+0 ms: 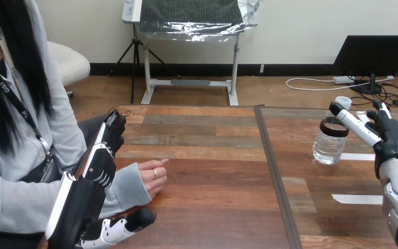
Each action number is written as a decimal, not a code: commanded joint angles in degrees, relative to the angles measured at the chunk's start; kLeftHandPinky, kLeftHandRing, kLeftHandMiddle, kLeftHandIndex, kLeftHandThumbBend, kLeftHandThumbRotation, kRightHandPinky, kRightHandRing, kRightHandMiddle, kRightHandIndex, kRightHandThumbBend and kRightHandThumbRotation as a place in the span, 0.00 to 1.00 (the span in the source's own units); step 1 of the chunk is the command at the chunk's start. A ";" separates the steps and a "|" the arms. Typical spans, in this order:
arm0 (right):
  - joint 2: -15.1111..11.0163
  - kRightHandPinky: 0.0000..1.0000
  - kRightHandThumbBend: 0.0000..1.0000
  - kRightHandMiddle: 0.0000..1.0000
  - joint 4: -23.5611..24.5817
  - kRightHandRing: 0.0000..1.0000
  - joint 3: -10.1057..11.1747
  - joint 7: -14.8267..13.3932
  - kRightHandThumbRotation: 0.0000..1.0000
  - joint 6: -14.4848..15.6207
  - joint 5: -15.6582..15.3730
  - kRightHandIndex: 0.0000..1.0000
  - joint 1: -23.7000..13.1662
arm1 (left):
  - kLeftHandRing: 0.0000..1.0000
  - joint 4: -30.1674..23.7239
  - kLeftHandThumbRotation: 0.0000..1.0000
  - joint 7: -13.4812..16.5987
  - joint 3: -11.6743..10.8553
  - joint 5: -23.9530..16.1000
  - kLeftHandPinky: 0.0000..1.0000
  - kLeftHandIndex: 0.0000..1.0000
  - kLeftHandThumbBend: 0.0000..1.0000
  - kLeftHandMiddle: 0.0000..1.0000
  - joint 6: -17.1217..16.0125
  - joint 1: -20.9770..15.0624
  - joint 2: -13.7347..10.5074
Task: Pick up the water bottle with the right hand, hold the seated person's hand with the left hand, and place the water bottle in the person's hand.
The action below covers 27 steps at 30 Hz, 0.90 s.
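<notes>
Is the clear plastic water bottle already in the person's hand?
No: the clear plastic water bottle stands on the wooden table beside the right hand, far apart from the person's hand.

one water bottle [330,144], one person's hand [153,177], two robot hands — the left hand [97,165] and the right hand [391,136] — three strips of white tape [356,198], one wooden table [212,212].

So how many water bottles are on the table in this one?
1. The clear plastic water bottle with a black band stands upright on the right half of the wooden table, beside the robot's right hand. A hidden one seems unlikely.
</notes>
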<state>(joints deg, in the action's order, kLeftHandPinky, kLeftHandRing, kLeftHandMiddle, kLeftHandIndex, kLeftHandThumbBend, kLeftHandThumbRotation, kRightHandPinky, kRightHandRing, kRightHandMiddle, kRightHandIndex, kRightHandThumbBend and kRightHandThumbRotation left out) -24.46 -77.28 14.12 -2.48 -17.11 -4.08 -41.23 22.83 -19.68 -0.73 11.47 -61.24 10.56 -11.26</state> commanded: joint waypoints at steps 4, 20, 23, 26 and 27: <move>0.32 0.93 1.00 0.97 -0.04 0.97 -0.71 -0.67 0.51 0.33 -1.16 1.00 -5.63 | 1.00 -4.06 0.58 -1.21 -0.02 1.33 1.00 1.00 1.00 1.00 0.34 -1.08 -1.01; 0.72 0.86 1.00 0.97 -0.32 0.91 -0.52 -0.75 0.49 1.86 -1.53 1.00 -5.26 | 1.00 -5.24 0.57 -1.51 -0.52 0.83 1.00 1.00 1.00 1.00 -0.24 -0.12 -0.61; 0.84 0.89 1.00 0.98 -0.39 0.94 -0.20 -0.21 0.48 2.47 -1.30 1.00 -5.23 | 1.00 -6.92 0.57 -0.65 -0.61 0.39 1.00 1.00 1.00 1.00 1.73 1.00 -0.17; 0.80 0.90 1.00 0.98 -0.44 0.95 -0.84 -0.37 0.48 2.59 -2.05 1.00 -5.11 | 1.00 -6.59 0.57 -0.96 -0.63 0.32 1.00 1.00 1.00 1.00 1.03 0.77 -0.38; 0.79 0.91 1.00 0.98 -0.48 0.95 -1.31 -0.75 0.48 2.95 -2.60 1.00 -5.09 | 1.00 -6.95 0.57 -0.75 -0.72 -0.01 1.00 1.00 1.00 1.00 1.19 0.98 -0.32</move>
<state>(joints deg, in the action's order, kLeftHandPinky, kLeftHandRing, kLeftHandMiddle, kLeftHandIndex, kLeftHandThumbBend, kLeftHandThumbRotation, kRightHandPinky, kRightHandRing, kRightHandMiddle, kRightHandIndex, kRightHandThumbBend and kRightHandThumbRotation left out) -24.35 -77.78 13.68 -2.80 -14.43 -5.55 -41.23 19.20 -20.87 -0.83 12.36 -59.96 12.95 -11.20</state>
